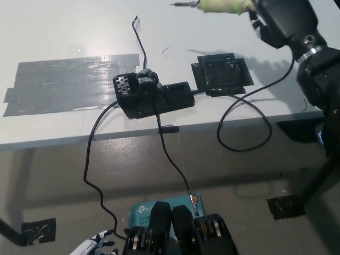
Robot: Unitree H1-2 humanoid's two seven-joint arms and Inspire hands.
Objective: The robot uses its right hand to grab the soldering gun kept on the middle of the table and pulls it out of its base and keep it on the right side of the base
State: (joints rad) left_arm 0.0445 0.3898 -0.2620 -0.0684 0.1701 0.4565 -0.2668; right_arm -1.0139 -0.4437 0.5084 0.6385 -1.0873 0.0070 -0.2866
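My black right hand (281, 21) is shut on the soldering gun (220, 6), whose yellow-green handle and metal tip point left at the top edge of the head view. The gun is lifted high, clear of its black base (151, 95), which sits at the middle of the white table (64, 32). The gun's black cord (244, 122) loops down over the table's front edge. Only the fingertips of my white left hand (95, 245) show at the bottom left.
A black square mat (220, 74) lies just right of the base. Grey tape strips (58, 85) cover the table to the left. Another black cable (95, 175) runs from the base down to the floor. Black tape patches mark the floor.
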